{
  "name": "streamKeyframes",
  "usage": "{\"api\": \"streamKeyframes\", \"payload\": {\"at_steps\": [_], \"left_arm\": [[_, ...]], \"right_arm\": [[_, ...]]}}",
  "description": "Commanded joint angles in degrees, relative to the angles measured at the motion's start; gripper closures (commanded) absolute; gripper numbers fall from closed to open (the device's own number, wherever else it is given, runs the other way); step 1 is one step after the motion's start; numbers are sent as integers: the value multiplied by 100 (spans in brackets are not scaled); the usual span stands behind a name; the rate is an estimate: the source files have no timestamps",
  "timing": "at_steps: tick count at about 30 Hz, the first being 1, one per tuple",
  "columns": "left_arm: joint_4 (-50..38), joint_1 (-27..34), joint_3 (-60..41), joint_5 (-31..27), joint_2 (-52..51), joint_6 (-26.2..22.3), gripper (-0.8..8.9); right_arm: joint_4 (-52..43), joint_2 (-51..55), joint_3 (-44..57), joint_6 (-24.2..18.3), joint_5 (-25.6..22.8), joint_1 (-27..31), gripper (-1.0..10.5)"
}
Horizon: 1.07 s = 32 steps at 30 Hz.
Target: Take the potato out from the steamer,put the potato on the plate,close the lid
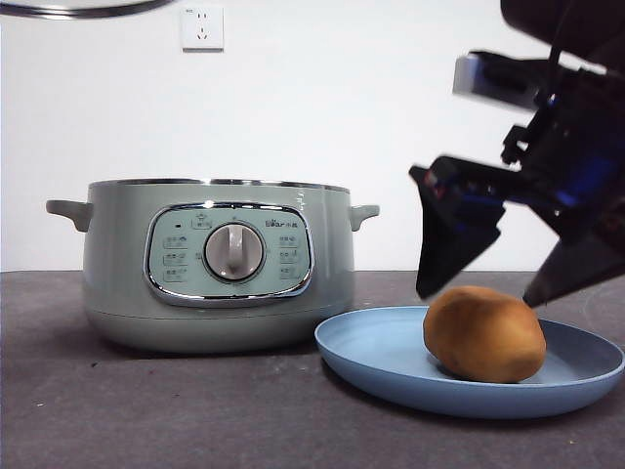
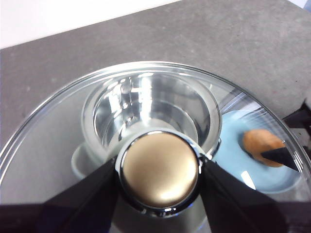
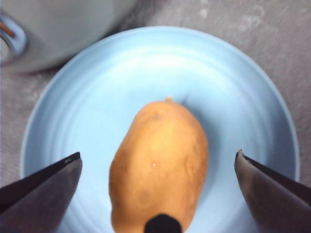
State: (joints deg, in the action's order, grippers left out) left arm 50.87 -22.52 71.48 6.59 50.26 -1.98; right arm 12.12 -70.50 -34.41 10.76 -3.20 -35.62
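the potato (image 1: 484, 333) lies on its side on the plate (image 1: 381, 357), right of the plate's middle in the front view, an orange-brown oval with nothing gripping it. the plate sits on the dark grey desk (image 1: 146, 410) at about 4 o'clock from the steamer (image 1: 117, 283), its near-left rim just beside the pot's base; whether they touch cannot be told.

the right hand (image 1: 479, 298) hangs just above the potato with its two black jaws spread wide, one tip on each side of the tuber and clear of it. in the right wrist view the potato (image 3: 160, 165) fills the gap between those jaws, apart from both, with bare blue plate (image 3: 233, 73) all round it and a slice of the steamer's green wall (image 3: 58, 24) at 11 o'clock.

the left hand (image 2: 159, 175) pinches the round knob of the lid (image 2: 48, 145), a jaw pressed against each side. the lid is held in the air over the steamer (image 2: 150, 111), whose shiny inner bowl shows open through the glass. in the front view only a curved sliver of the lid's steel rim (image 1: 83, 10) shows at the top left corner, well above the open pot.

a white wall socket (image 1: 202, 26) sits on the plain wall behind, at 12 o'clock from the steamer. the right arm's dark bulk covers the upper right of the front view, above the plate.
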Motion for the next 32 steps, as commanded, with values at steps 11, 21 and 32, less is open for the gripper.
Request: {"api": "streamKeyframes", "payload": {"at_steps": [11, 21, 32], "left_arm": [[-1781, -63, 24, 407, 1716, -282, 822], [-2643, -116, 24, 411, 2765, -282, 822], [-3331, -229, 24, 221, 3580, -280, 822]], "right_arm": [[826, 2229, -90, 280, -15, -4, 317], [1589, 3611, -345, 289, -15, -7, 317], [2164, 3912, -348, 280, -20, -7, 318]]}}
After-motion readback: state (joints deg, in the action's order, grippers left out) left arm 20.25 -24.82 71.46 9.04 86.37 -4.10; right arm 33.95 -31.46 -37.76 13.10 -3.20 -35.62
